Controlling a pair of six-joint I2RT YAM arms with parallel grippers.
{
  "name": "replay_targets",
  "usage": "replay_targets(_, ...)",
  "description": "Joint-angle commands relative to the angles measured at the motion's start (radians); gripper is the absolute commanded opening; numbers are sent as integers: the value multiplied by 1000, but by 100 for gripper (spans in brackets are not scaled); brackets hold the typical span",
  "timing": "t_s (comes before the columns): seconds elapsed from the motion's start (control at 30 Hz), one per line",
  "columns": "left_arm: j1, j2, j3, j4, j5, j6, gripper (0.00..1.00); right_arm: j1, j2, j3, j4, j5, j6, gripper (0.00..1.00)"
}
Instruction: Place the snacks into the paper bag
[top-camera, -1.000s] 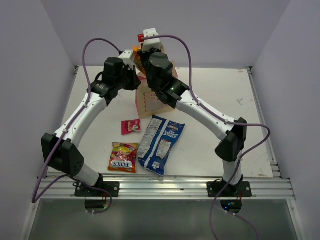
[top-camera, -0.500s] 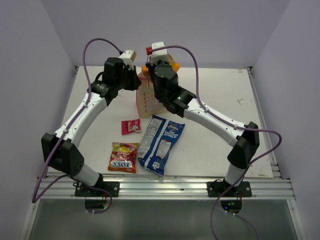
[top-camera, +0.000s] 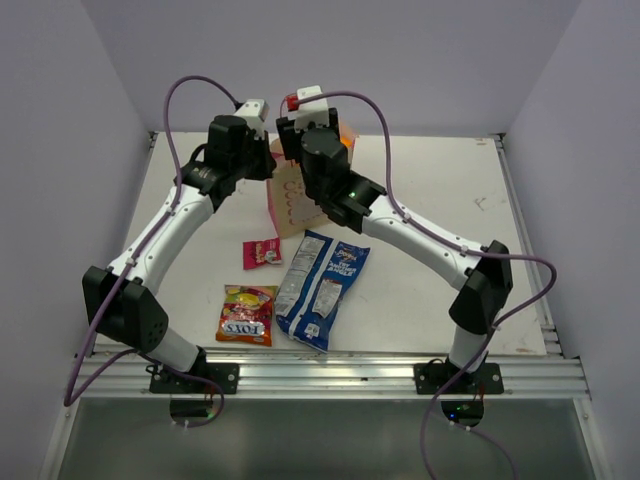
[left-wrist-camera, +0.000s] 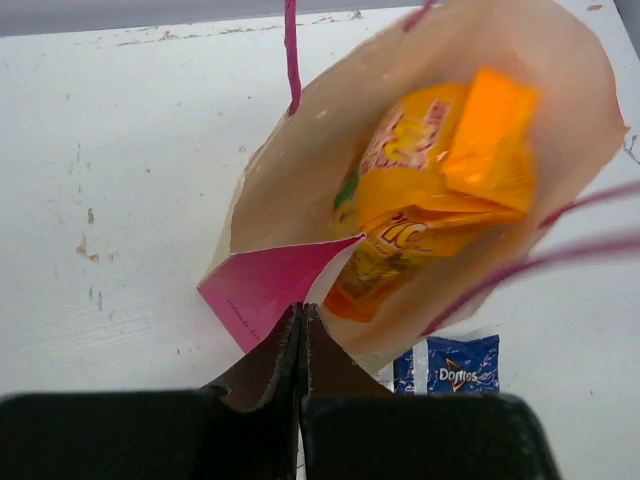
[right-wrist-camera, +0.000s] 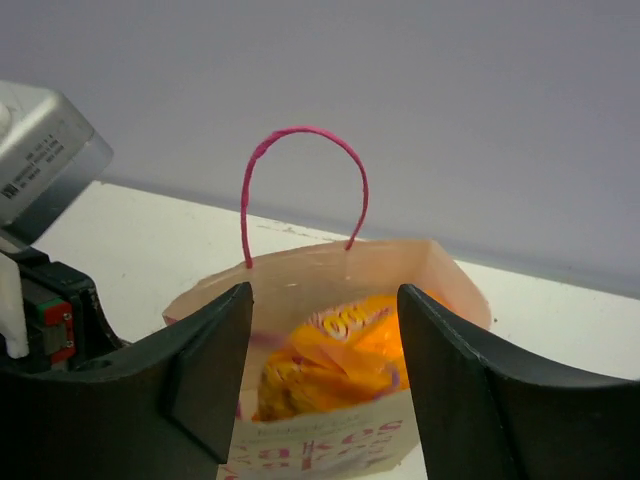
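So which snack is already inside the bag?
The orange-yellow packet: it sits inside the paper bag. The long blue-white bag, the red-yellow packet and the small pink sachet all lie flat on the table outside it.

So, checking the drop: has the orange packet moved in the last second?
Yes. The orange-yellow packet went from above the paper bag down inside it.

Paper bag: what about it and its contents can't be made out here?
Top view: the paper bag has its mouth hidden behind the right arm.
Left wrist view: the orange-yellow packet is blurred, brand unreadable; the bag's wall hides its lower end, so its depth is unclear.
Same view: the blue-white bag is mostly hidden behind the left gripper.
Right wrist view: the bottom edge cuts off the bag's base; the right gripper covers its sides.
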Motion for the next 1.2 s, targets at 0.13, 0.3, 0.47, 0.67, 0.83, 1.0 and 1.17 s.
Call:
replay_targets(0.13,1,-48,-40,-23,-58,-6,0,6,-92,122,-23,-18,-77,67)
replay_targets(0.3,1,-68,-57,-28,-115,-15,0,10,-278,-42,-236,-53,34,74)
replay_targets(0.47,1,-70,-61,-23,-136,-26,0,8,-490,-442,-371,-140,318,79)
replay_targets(0.67,3,-59,-52,-32,-139,-26,0,8,-565,-788,-271,-294,596,80)
replay_targets(0.83,4,-54,-48,-45,-120,-29,0,8,-453,-851,-210,-398,716,81)
replay_targets(1.0,4,-68,-54,-52,-110,-24,0,-3,-334,-895,-146,-443,785,84)
replay_targets(1.17,6,-83,-60,-60,-116,-11,0,-36,-304,-923,-181,-469,860,92)
